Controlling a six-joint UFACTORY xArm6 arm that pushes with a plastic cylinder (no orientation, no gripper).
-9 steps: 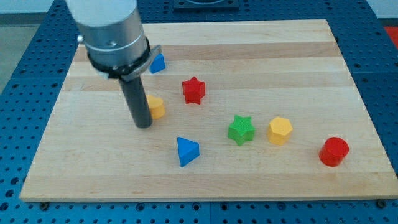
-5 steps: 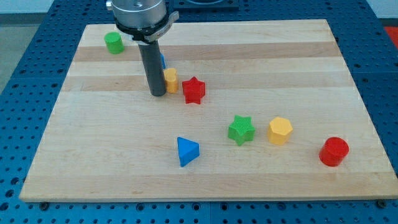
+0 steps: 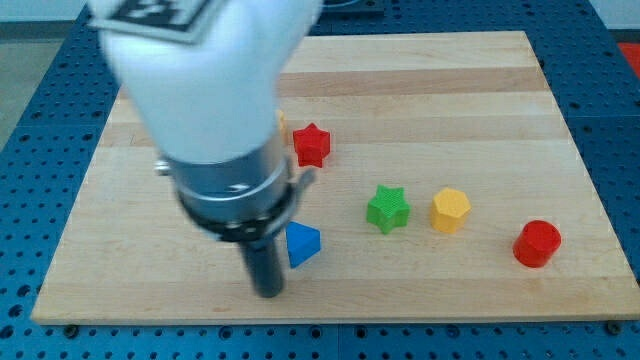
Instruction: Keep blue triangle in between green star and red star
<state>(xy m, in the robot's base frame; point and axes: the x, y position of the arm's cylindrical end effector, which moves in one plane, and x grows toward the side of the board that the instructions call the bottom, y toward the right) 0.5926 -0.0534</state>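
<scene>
A wooden counter (image 3: 480, 100) seen from above and slightly in front, resting on a blue perforated surface (image 3: 30, 150). A large white and grey robot arm (image 3: 215, 130), blurred, fills the view's left and ends in a dark rod. My tip (image 3: 269, 292) touches the counter near the view's bottom edge. The fingers on this arm look like one rod from here, so whether they are apart or closed cannot be told.

The blue triangle (image 3: 302, 244) lies just to the view's right of the rod, slightly above my tip, close beside it; whether they touch cannot be told.

Counted blocks in sight: one blue triangle, one red star (image 3: 312, 145), one green star (image 3: 387, 208), one yellow hexagon (image 3: 450, 210), one red cylinder (image 3: 537, 243). A sliver of another yellow block (image 3: 281, 121) peeks out beside the arm, shape unclear.

The red star sits above the triangle; the green star lies to the triangle's right and a little higher. The triangle is below and left of the space between the two stars.
</scene>
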